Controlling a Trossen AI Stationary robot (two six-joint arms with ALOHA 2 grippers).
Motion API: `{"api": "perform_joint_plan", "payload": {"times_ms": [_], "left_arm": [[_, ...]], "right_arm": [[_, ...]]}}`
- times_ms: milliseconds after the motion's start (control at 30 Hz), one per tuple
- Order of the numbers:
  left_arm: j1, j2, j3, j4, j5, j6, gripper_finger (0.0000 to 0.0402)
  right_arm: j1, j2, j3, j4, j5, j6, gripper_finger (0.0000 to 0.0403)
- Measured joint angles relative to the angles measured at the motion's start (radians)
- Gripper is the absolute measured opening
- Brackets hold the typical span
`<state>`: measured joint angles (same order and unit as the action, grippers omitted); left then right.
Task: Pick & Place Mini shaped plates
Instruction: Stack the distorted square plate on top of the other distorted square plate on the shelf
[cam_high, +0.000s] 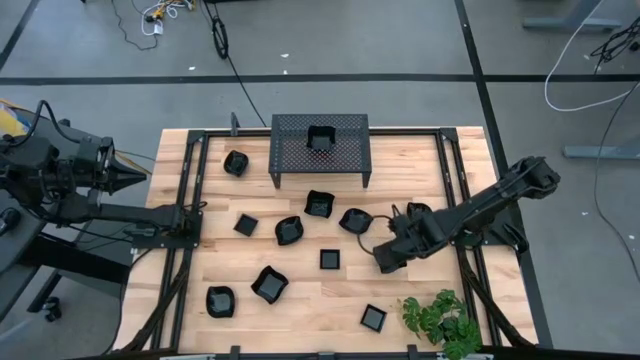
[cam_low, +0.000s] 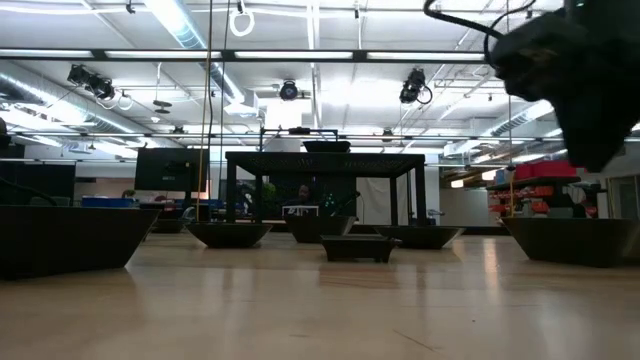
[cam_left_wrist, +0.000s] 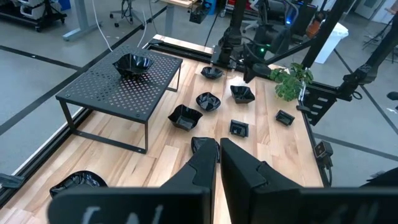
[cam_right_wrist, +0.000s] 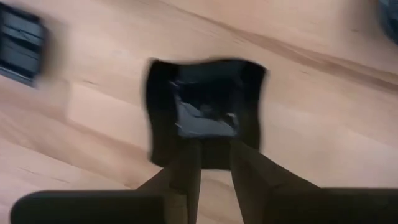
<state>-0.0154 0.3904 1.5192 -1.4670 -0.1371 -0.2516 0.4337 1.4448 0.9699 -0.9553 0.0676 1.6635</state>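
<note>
Right gripper (cam_right_wrist: 208, 163): seen part open above a small black plate (cam_right_wrist: 205, 106); the plate is not yet gripped and rests on the blurred wood.
Plate below: a squarish dish with softly waved sides, lying on the table below the fingertips and roughly level; no clear long axis can be made out.
Right arm (cam_high: 480, 205): shown from above reaching in from the right edge across the table frame (cam_high: 452, 175), the wrist angled down and inward, its gripper (cam_high: 388, 258) low over the right-centre of the table.
Key relation: the perforated stand (cam_high: 320, 148) lies away from the right gripper, toward the table's far edge and to the robot's left; the right arm is judged the nearer one, so a carry in that direction is likely if the stand is the goal.
Loose plates: about ten dishes are scattered over the wooden table (cam_high: 300, 320), among them a small square one (cam_high: 330, 259) near the gripper and a wavy one (cam_high: 270, 285) further left.
Stand top: one plate (cam_high: 319, 138) is already set there.
Left gripper (cam_left_wrist: 219, 168): held shut and empty, parked off the table's left edge, pointed toward the stand.
Plant (cam_high: 440, 320): green leaves sit at the table's near right corner, beside the right arm's path.
</note>
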Motion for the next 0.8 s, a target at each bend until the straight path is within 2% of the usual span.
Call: {"api": "perform_joint_plan", "payload": {"times_ms": [200, 567, 800], "left_arm": [[0.000, 0.000, 0.000, 0.000, 0.000, 0.000, 0.0025], [0.000, 0.000, 0.000, 0.000, 0.000, 0.000, 0.0025], [0.000, 0.000, 0.000, 0.000, 0.000, 0.000, 0.0025]], "right_arm": [[0.023, 0.000, 0.000, -0.067, -0.005, -0.008, 0.0101], [0.022, -0.001, -0.089, -0.027, 0.032, -0.055, 0.0173], [0.021, -0.001, -0.162, 0.117, 0.038, -0.084, 0.0196]]}}
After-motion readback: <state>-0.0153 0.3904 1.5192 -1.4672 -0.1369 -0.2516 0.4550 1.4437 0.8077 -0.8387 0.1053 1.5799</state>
